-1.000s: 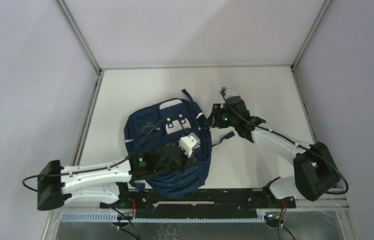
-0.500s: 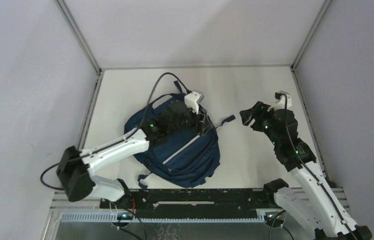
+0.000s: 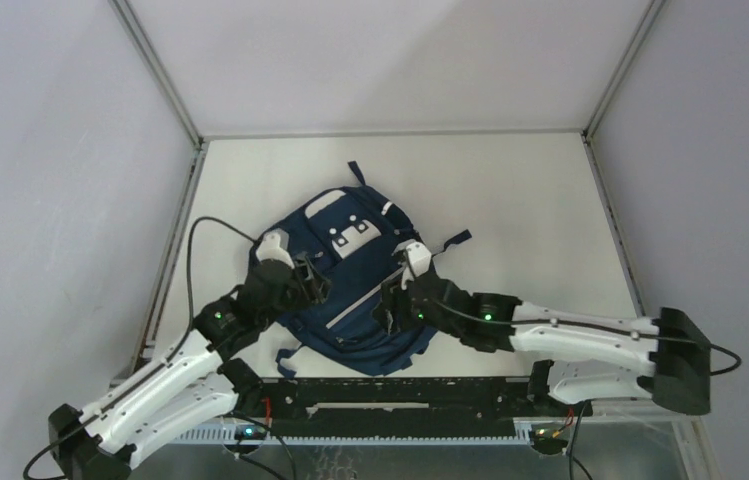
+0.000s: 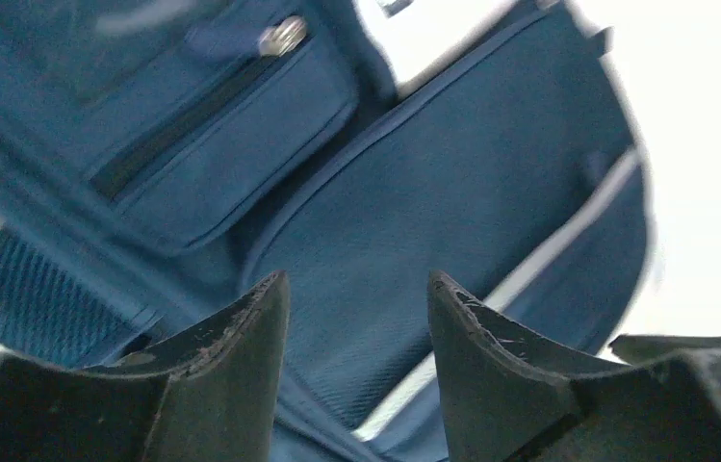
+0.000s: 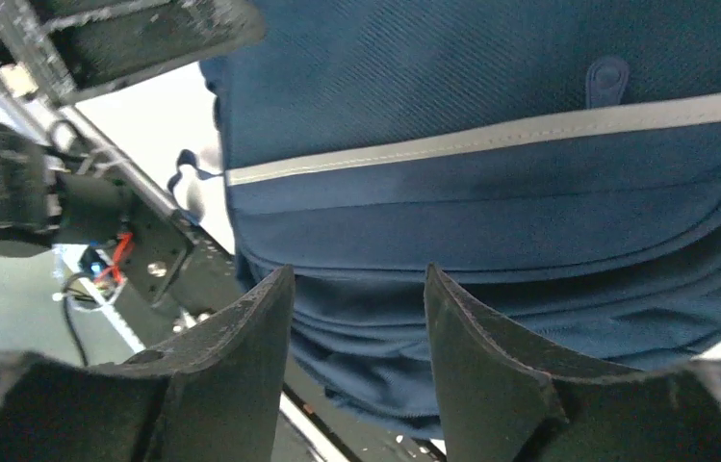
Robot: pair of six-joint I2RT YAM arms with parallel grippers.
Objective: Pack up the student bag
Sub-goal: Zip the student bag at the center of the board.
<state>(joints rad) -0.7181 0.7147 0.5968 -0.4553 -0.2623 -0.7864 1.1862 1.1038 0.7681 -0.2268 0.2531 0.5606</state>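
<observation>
Student bag (image 3: pixel 362 335) lies flat on the white worktop (image 3: pixel 520 190), front face up. Its near end is close to the black base rail (image 3: pixel 400 392), and its top end points away from the arms. White patches (image 3: pixel 355 236) sit toward the bag's far end. A white stripe (image 3: pixel 358 300) runs slantwise across the bag's front. One dark strap (image 3: pixel 455 240) trails off the bag's right side onto the worktop.

Left pincer (image 3: pixel 312 276) is over the bag's left part, just near of the patches. In the left wrist view both dark fingers (image 4: pixel 236 371) stand apart with a moderate gap. Nothing is between them, only navy fabric below. A zip pocket (image 4: pixel 231 135) with a metal pull (image 4: pixel 282 37) lies beyond the fingers in that view. Whether the tips touch the fabric: cannot tell.

Right pincer (image 3: pixel 390 302) is over the bag's right part, close by the stripe. In the right wrist view its jaws are likewise parted and grip nothing. The bag's lower edge and the stripe lie beyond the fingertips (image 5: pixel 491 375). Contact with the fabric: cannot tell.

The two pincers sit on opposite sides of the bag's middle, apart from each other.
</observation>
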